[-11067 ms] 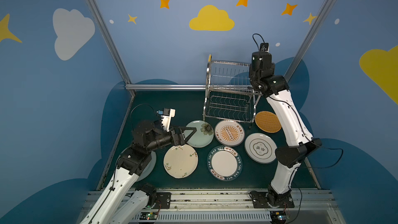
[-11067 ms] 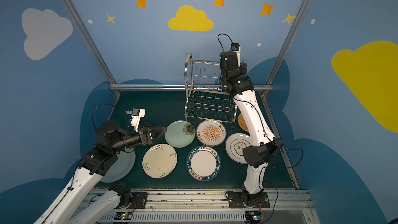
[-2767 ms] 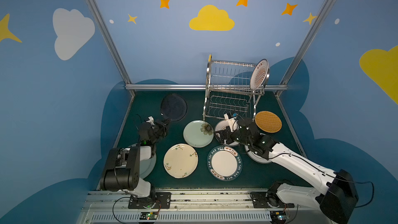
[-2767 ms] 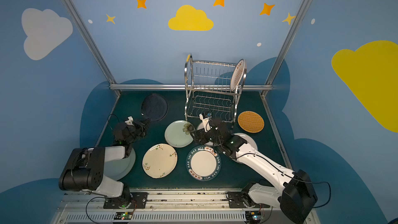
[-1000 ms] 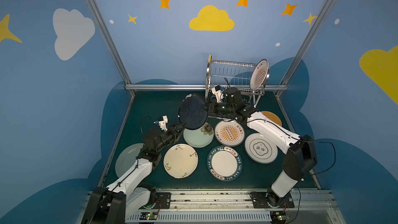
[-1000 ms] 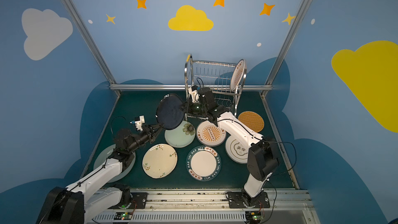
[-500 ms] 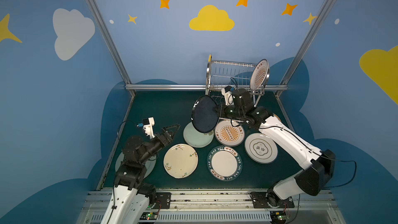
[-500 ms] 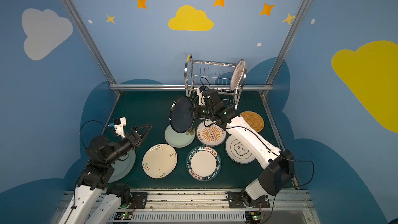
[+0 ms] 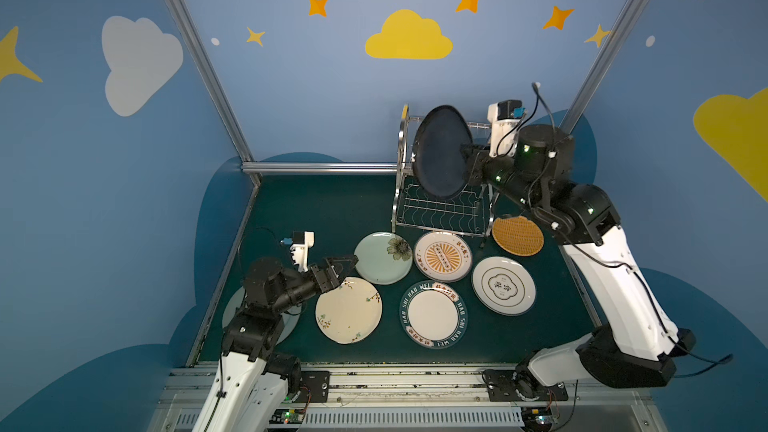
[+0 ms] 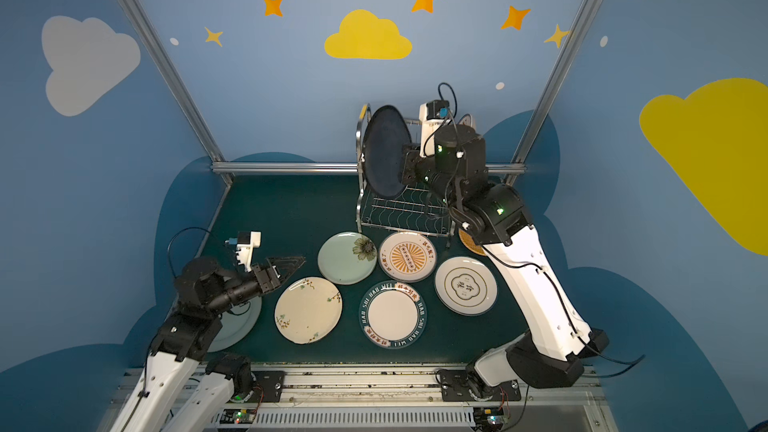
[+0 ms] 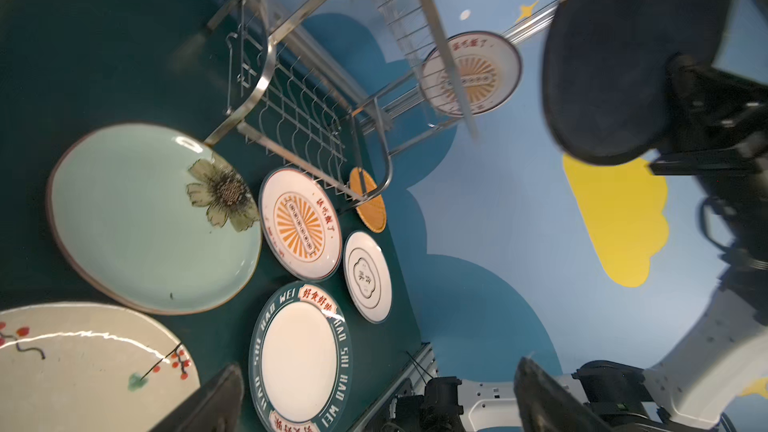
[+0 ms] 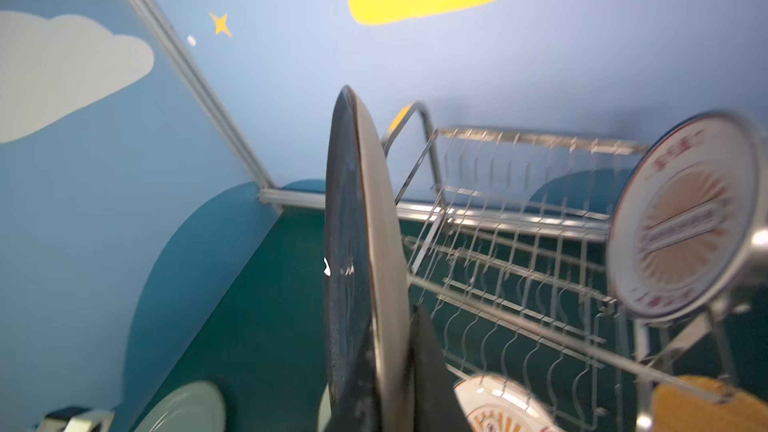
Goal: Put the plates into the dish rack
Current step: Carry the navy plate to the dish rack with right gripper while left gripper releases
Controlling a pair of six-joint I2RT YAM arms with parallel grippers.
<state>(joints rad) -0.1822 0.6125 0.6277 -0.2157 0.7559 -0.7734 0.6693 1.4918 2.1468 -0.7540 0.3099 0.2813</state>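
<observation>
My right gripper [image 9: 467,160] [image 12: 392,326] is shut on the rim of the navy plate [image 9: 438,151] [image 10: 384,151] [image 12: 353,243]. It holds the plate on edge in front of the dish rack's [image 9: 440,209] [image 12: 519,243] upper tier, at its left end. An orange sunburst plate [image 12: 685,218] [image 11: 478,72] stands in the upper tier at the other end. My left gripper [image 9: 347,270] [image 11: 378,367] is open and empty, low over the mat between the cream blossom plate [image 9: 348,310] and the pale green flower plate [image 9: 380,261].
Flat on the green mat lie a second sunburst plate [image 9: 444,255], a teal lettered plate [image 9: 434,313], a white plate with a ring motif [image 9: 503,284] and an orange woven plate [image 9: 517,234]. A pale plate [image 9: 232,313] lies under my left arm.
My left gripper opened and drew back down to the left. My right gripper carried the navy plate up and to the right, to the rack's upper tier.
</observation>
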